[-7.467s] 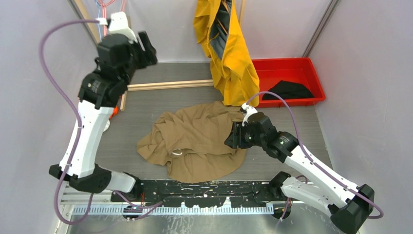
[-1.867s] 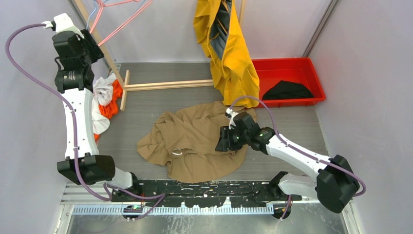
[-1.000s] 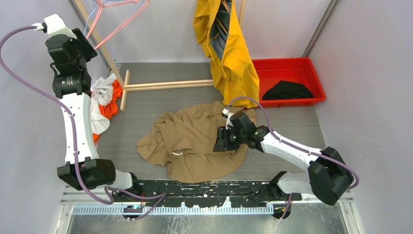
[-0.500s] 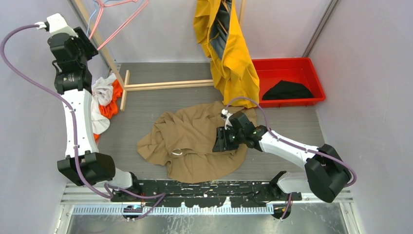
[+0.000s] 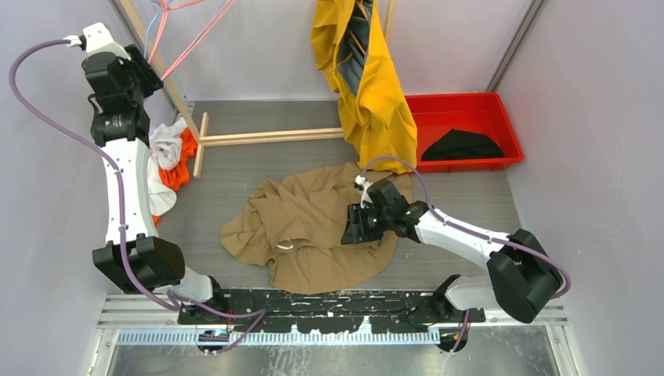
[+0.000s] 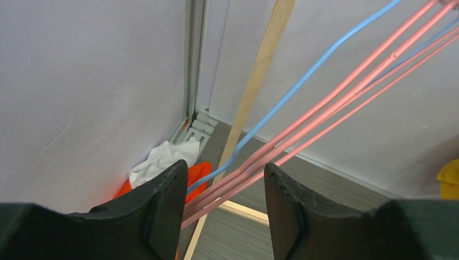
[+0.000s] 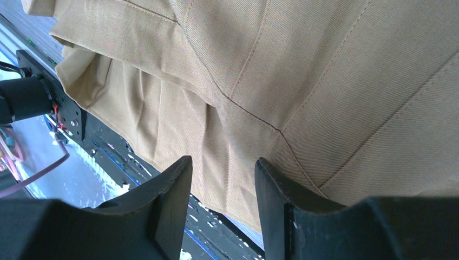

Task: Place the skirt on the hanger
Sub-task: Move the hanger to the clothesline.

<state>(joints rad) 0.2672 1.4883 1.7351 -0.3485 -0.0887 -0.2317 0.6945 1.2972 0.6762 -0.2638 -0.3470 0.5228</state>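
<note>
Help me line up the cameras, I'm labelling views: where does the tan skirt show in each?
Top external: skirt crumpled mid-table, under the right pincer.
Right wrist: fills the upper frame, above the fingers.
Left wrist: not in it.
Shared landmark: black base rail, in top and right wrist views.

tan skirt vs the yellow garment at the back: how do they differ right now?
Pose: the tan skirt lies crumpled on the table; the yellow garment hangs down at the back wall.
Colour: the skirt is plain tan; the yellow garment shows a dark inner panel.
Attention: the right gripper hovers over the skirt, jaws open; no gripper is at the yellow garment.
Shared: both are loose cloth, neither gripped.
</note>
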